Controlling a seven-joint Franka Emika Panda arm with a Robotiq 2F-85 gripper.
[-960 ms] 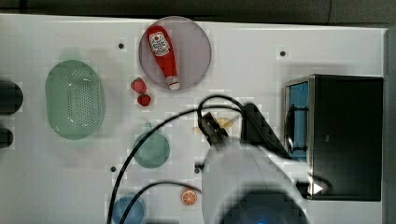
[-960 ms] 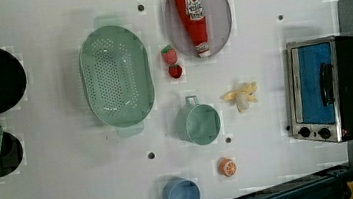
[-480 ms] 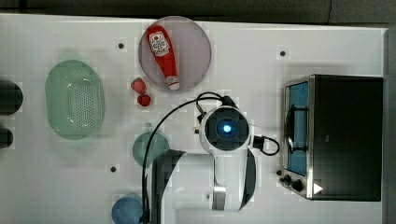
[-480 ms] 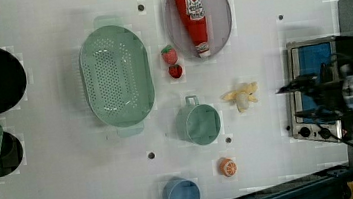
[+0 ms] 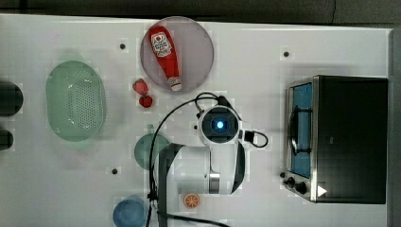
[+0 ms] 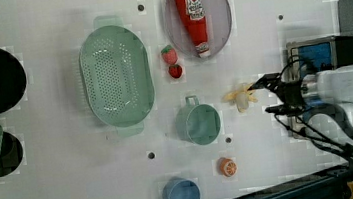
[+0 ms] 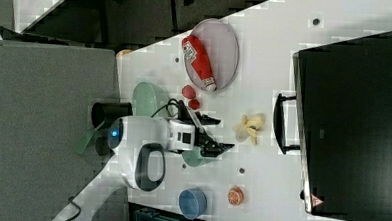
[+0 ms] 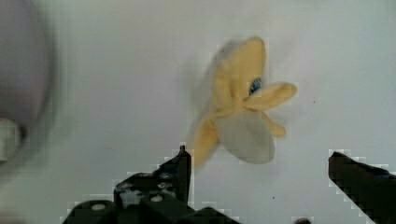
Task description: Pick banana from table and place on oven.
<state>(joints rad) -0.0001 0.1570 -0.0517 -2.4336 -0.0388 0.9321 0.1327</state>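
The banana (image 6: 239, 97) is pale yellow and partly peeled, and it lies on the white table (image 5: 56, 189) between the teal cup and the oven (image 5: 350, 137). It also appears in the right view (image 7: 248, 127) and in the wrist view (image 8: 243, 107). My gripper (image 6: 267, 95) hovers open just to the left view's right of the banana, with nothing between its fingers. In the wrist view the gripper (image 8: 261, 163) has its two dark fingertips (image 8: 182, 163) spread wide, with the banana just beyond them. In the top view my arm's wrist covers the banana.
A red ketchup bottle (image 5: 165, 52) lies on a grey plate (image 5: 198, 47), with strawberries (image 5: 140, 87) beside it. A green colander (image 5: 75, 106), the teal cup (image 6: 198, 123), an orange slice (image 5: 191, 200) and a blue bowl (image 5: 128, 213) also sit on the table. The oven's black top (image 7: 353, 122) is bare.
My arm has swung in from the left view's right edge, and the gripper now hangs close to the banana. The jaws stayed open and the banana has not moved.
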